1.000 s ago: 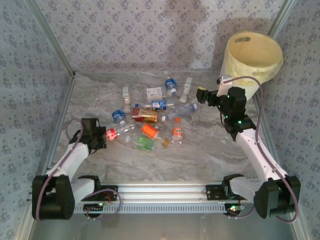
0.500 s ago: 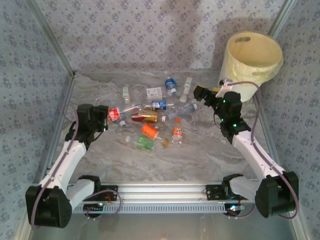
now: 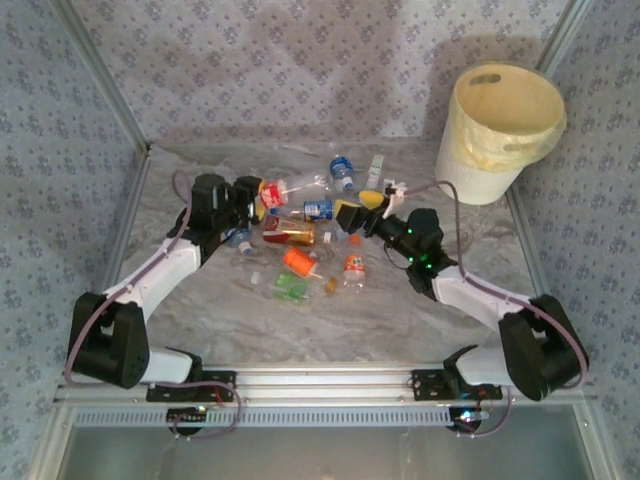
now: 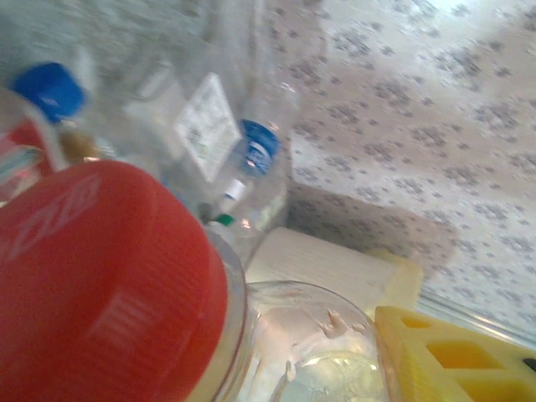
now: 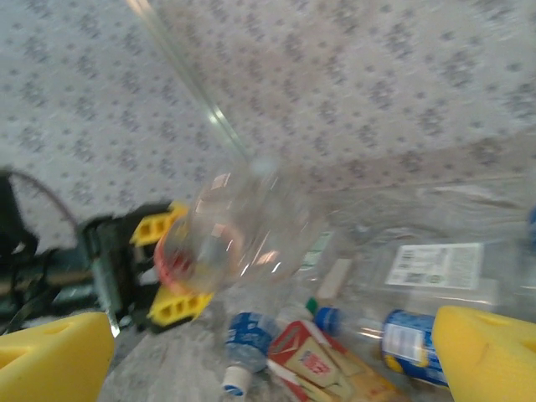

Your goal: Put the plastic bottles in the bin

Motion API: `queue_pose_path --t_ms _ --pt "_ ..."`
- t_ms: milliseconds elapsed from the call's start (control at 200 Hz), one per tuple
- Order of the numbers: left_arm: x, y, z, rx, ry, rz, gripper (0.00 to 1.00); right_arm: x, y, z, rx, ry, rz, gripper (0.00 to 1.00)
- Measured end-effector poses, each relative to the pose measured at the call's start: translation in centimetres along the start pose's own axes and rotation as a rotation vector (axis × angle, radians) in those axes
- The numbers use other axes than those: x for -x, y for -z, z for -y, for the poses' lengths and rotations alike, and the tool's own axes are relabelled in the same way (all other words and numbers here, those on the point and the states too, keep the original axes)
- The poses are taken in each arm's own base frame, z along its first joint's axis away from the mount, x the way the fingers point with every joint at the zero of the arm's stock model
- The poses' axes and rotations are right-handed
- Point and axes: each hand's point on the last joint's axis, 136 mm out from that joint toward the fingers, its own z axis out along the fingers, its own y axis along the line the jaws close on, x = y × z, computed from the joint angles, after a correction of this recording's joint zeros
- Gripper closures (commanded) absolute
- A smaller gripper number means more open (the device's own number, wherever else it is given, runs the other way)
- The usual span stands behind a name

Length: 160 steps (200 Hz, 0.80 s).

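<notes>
Yellow fingers (image 4: 452,356) of the left gripper (image 3: 263,194) are closed partway on a clear bottle (image 3: 295,186), red at its gripped end. It is held up off the table (image 3: 400,320) and pointed base-first to the right. Opposite it, the right gripper (image 3: 360,207) is spread wide, its pads (image 5: 490,352) far apart with nothing between them. The bottle's clear base is lined up ahead in the right wrist view. A handover looks to be set up: the bin (image 3: 478,178) stands at the far right corner, well apart from the left arm and probably beyond its reach. The other bottles (image 3: 300,262) lie scattered on the marble between the two arms. A fumbled pass is the risk, since thin, slick plastic can be squeezed out of a grip.
</notes>
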Motion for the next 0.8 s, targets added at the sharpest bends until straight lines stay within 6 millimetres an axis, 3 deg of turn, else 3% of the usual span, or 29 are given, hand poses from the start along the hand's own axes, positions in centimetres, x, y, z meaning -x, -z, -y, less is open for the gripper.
queue_pose_path --t_ms 125,275,405,620,709,799 --pt "-1.5 -1.2 2.2 -0.06 0.02 -0.054 0.49 -0.1 -2.2 -1.5 0.09 0.011 0.004 0.0" --pt "-3.1 -3.1 3.1 -0.087 0.06 -0.124 0.5 2.1 -4.4 -2.8 0.161 0.023 0.065 0.0" --pt "-3.6 -4.1 3.8 -0.115 0.088 -0.151 0.49 3.0 -5.8 -1.8 0.117 -0.022 0.112 0.0" --pt "-5.7 -4.7 3.1 -0.095 0.103 -0.214 0.49 4.0 -7.6 0.4 0.024 -0.1 0.181 0.01" --pt "-5.9 -4.8 3.2 -0.098 0.111 -0.223 0.48 5.0 -7.9 0.5 0.008 -0.108 0.219 0.06" --pt "-6.0 -4.7 3.4 -0.108 0.115 -0.225 0.48 5.7 -7.9 0.4 0.003 -0.119 0.26 0.18"
